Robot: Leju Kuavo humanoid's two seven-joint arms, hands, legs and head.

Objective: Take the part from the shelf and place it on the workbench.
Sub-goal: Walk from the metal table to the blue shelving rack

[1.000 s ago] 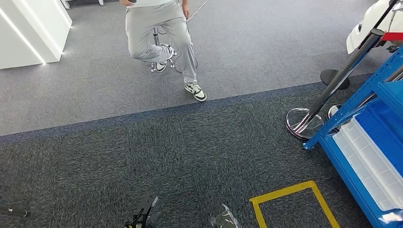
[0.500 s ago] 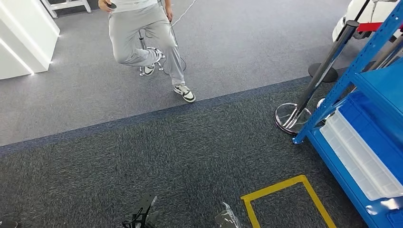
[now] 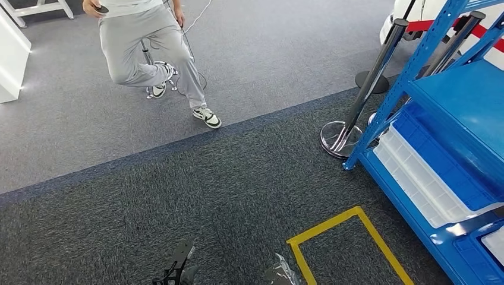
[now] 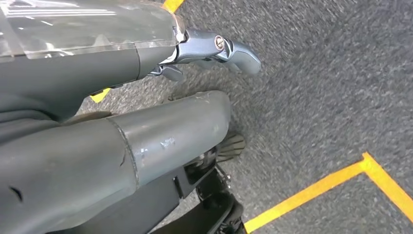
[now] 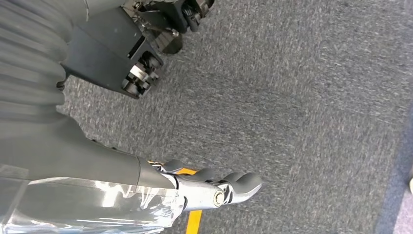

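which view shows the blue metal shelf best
The head view: the blue metal shelf stands at the right, holding white plastic trays. Both wrist views look down at grey carpet and yellow floor tape instead.

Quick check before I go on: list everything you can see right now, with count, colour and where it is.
Shelf rack: one, blue, at the right of the head view.
Bins on the rack: two blue, each holding a clear white tray, low down.
Barrier posts: two, chrome, beside the rack's corner; near one on a chrome base.
Floor tape outline: one, yellow, on the dark carpet in front of the rack.
Person: one, grey trousers, white-and-black shoes, on a stool on the lighter carpet.
Left hand: grey, hanging over the carpet, holding nothing.
Right hand: grey, hanging over the carpet, holding nothing.
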